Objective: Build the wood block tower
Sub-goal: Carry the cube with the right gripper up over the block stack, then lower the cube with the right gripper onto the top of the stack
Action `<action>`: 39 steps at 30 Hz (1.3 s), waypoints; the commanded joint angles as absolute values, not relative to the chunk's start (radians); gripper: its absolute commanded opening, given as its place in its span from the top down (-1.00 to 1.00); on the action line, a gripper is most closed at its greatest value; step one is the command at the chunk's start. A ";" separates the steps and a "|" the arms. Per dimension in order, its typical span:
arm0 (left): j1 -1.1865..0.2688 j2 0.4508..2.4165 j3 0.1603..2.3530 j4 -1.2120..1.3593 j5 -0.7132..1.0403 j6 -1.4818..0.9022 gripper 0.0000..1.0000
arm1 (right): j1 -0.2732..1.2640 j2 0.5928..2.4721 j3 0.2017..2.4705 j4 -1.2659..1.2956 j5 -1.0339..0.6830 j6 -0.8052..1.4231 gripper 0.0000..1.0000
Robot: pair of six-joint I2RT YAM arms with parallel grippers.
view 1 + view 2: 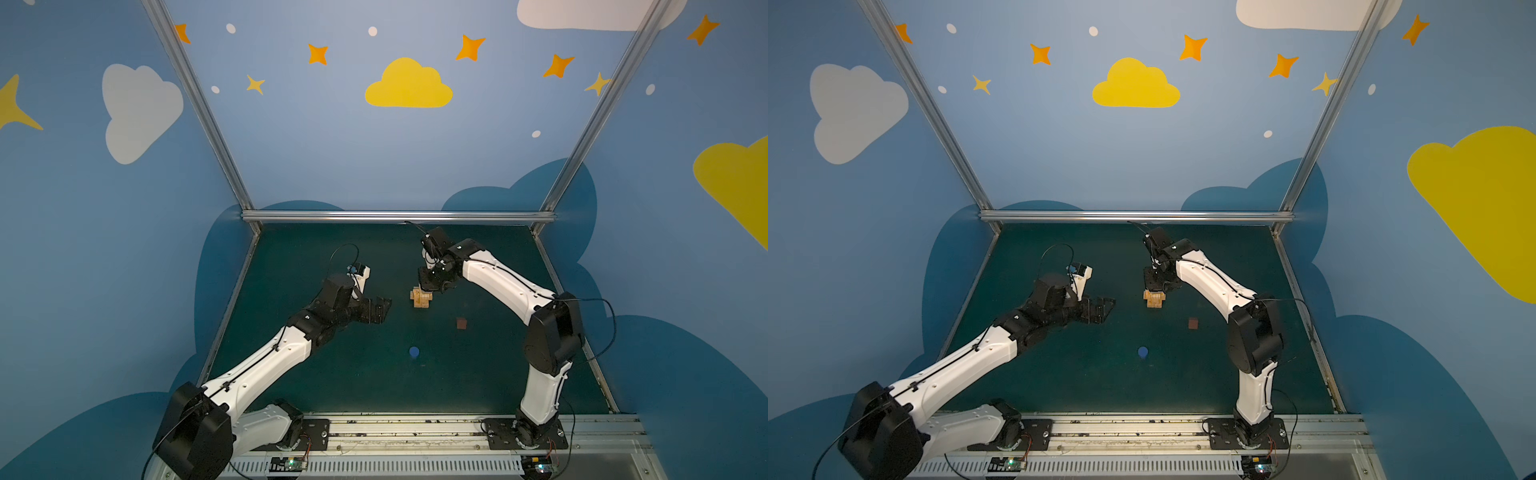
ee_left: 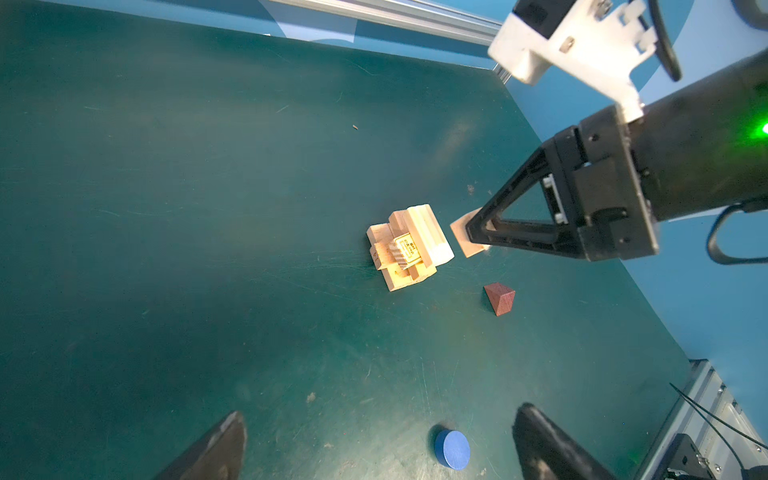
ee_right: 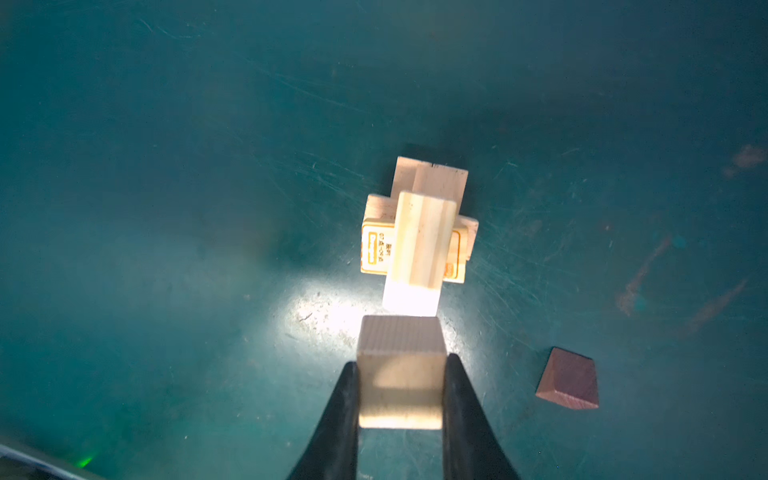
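Note:
The wood block tower (image 1: 422, 298) (image 1: 1154, 299) is a small pile of tan bars laid crosswise, standing mid-table; a yellow label shows on one bar (image 3: 376, 249). My right gripper (image 3: 402, 361) is shut on a tan cube (image 3: 401, 370) (image 2: 463, 239), held just behind and above the pile (image 2: 409, 247). My left gripper (image 2: 381, 413) (image 1: 380, 309) hovers open and empty to the left of the tower. A dark reddish-brown wedge (image 1: 461, 323) (image 3: 569, 380) lies loose to the right front. The blue round piece (image 1: 414, 352) (image 2: 452, 449) lies nearer the front.
The green mat (image 1: 332, 374) is fenced by an aluminium rail (image 1: 399, 216) at the back and slanted posts at both sides. A metal base rail (image 1: 415, 428) carrying both arm mounts runs along the front edge. Blue painted walls close in around.

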State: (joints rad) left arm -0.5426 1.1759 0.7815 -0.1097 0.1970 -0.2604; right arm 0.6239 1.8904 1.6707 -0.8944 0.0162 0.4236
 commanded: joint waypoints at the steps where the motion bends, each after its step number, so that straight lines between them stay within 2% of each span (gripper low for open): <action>1: -0.545 1.161 0.796 -0.118 0.197 -0.243 -0.99 | 0.618 1.912 1.709 -0.899 0.040 0.413 0.87; 39: -0.543 1.166 0.796 -0.116 0.196 -0.243 -0.99 | 0.618 2.013 1.766 -0.892 0.060 0.417 0.81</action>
State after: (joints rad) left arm -0.5426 1.1755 0.7815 -0.1127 0.1970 -0.2581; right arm 0.6212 1.9938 1.7355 -0.8841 0.0456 0.4183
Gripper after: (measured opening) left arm 0.994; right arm 0.232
